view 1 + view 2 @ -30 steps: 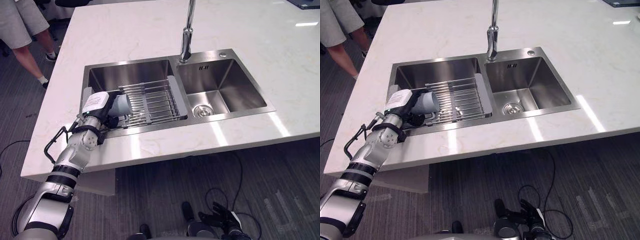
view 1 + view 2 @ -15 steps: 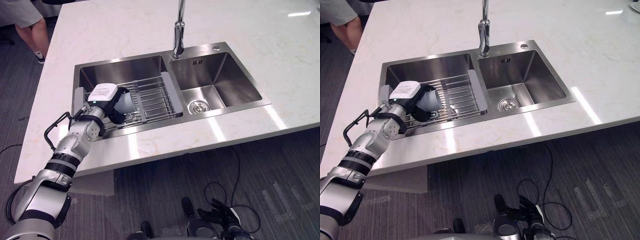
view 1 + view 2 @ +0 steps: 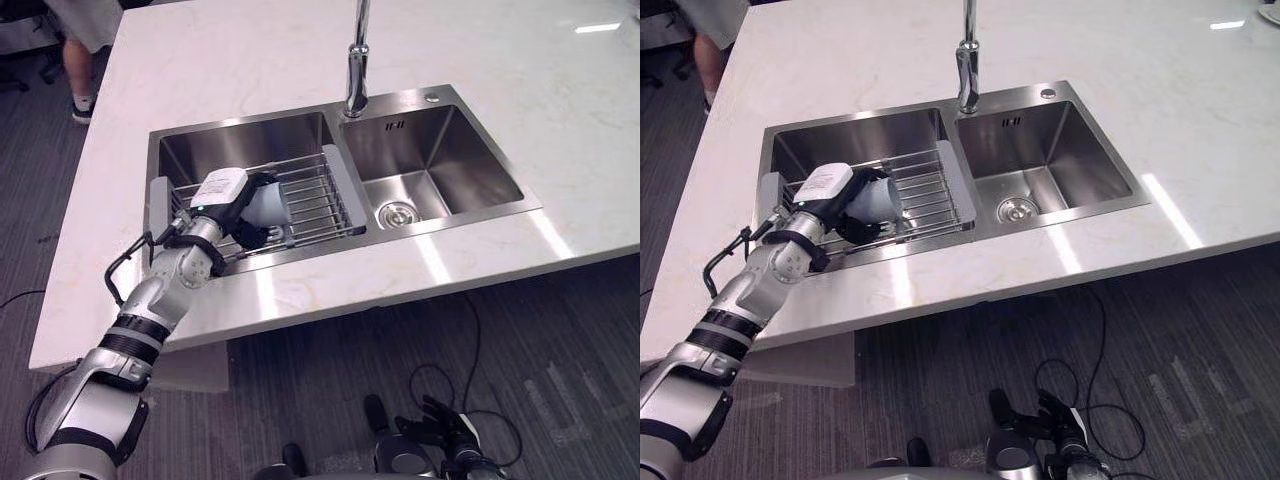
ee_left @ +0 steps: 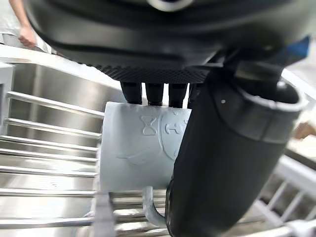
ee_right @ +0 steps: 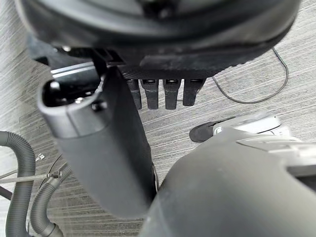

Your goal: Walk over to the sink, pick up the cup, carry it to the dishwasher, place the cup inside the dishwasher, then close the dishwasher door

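Gripping the grey cup mid-body with the left hand, thumb opposite fingers, over the rack. Probably light, rigid, slick, breakable; firm squeeze advised.

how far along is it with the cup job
Done: the robot stands at the sink. In hand: the left hand is wrapped round the cup, which looks to rest on the rack in the left basin, so the lift is not yet done. The right hand hangs open over the floor. Left: carrying the cup to the dishwasher, placing it inside, closing the door.
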Robot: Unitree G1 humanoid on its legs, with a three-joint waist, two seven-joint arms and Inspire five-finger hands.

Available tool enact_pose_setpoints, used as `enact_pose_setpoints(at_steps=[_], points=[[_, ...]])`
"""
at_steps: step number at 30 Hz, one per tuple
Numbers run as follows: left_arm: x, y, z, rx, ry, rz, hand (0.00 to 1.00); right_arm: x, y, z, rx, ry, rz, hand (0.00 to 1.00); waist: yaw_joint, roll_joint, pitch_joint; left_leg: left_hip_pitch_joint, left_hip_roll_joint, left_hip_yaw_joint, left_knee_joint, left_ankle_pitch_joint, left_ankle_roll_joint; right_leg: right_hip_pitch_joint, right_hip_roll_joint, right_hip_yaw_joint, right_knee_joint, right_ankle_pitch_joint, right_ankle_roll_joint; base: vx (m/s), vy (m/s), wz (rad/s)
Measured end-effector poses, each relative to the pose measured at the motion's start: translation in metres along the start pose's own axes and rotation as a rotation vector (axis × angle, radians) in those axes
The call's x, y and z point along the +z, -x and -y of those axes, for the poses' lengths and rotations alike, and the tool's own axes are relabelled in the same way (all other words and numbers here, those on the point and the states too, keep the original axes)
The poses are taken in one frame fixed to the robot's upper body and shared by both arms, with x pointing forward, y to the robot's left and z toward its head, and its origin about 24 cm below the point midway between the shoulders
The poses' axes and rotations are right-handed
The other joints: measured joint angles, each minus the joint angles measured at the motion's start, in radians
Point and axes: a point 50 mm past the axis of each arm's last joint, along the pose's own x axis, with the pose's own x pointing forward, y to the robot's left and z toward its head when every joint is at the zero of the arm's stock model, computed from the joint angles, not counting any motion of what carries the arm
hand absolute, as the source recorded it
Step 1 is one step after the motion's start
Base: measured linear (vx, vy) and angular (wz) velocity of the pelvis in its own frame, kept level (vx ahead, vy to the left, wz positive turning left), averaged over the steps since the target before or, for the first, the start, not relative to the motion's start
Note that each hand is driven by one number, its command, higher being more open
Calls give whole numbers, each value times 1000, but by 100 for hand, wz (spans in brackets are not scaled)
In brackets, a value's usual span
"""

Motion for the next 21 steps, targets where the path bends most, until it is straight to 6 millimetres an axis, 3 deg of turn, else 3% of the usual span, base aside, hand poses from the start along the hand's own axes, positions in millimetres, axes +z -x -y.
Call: enact_pose_setpoints(at_steps=[12,16,21], points=[[75,34,-18,349,534,258,30,-4,2,3,-20,0,-9,90,57,0,-6,0,-12,-43,19,6,10,34,-18,-31,1,-7,6,-41,-23,11],[83,50,-19,421,671,287,30,-7,5,5,-26,-1,-12,90,61,5,-14,2,-11,-54,27,6,9,37,-18,-39,19,-18,6,-49,-35,10],[77,71,-1,419,968,229,30,-21,12,8,-43,-11,-51,90,83,4,-63,5,-12,-74,30,6,9,37,-20,-58,53,-42,8,-24,-26,12]])
